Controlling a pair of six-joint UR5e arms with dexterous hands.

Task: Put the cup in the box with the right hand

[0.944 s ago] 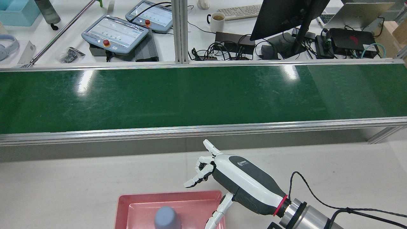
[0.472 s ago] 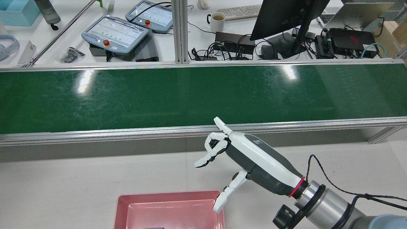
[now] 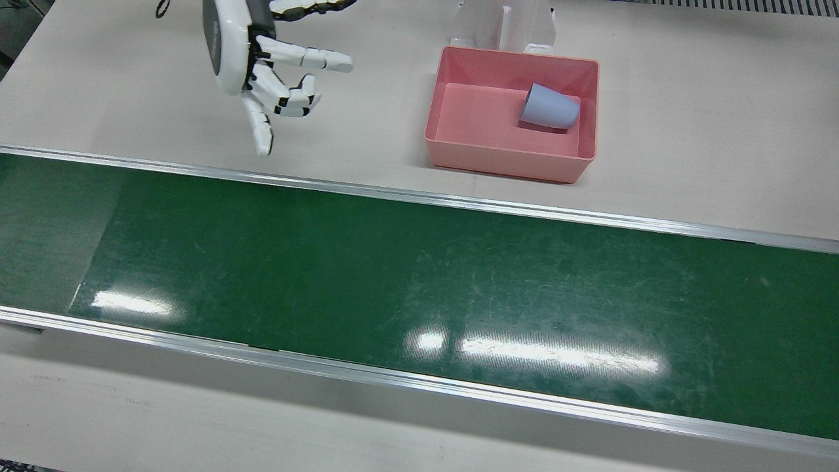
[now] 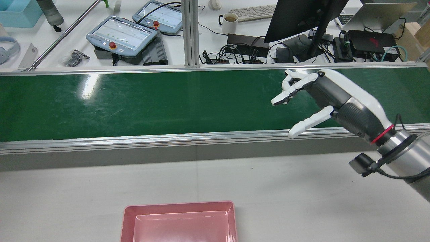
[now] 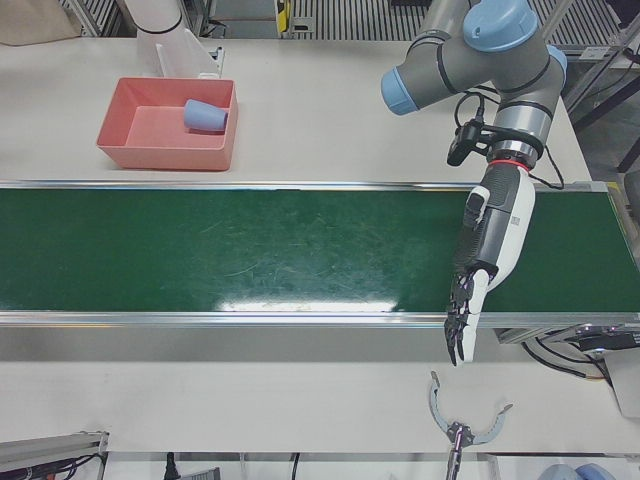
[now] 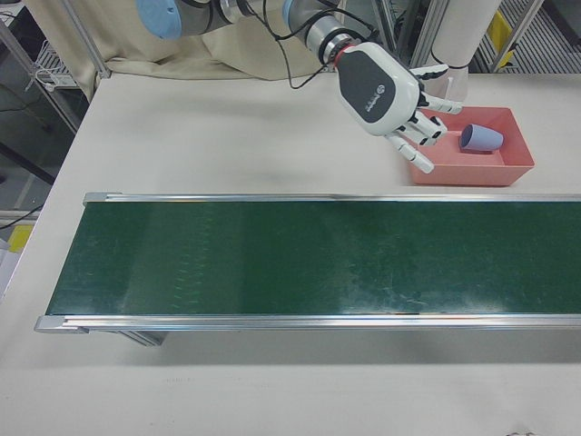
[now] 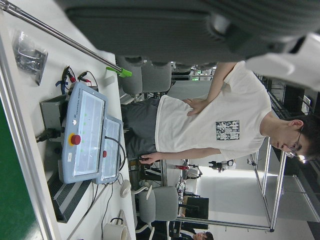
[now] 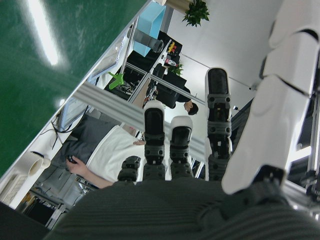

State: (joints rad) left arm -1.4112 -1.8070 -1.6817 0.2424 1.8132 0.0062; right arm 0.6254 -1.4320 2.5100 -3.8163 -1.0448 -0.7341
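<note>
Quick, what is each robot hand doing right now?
Left hand: holds nothing; open or shut cannot be told.
Right hand: open, holding nothing.

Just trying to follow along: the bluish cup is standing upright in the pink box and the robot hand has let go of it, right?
Not quite. The bluish cup is lying on its side in the pink box, not standing upright; the front view shows this. The rest holds: the right robot hand is open and well clear of it.

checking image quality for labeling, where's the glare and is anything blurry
Front view: bright ceiling-light glare on the green belt, cup sharp in the pink box. Rear view: two glare patches on the belt. Right hand view: the robot hand close up, soft and out of focus.
</note>
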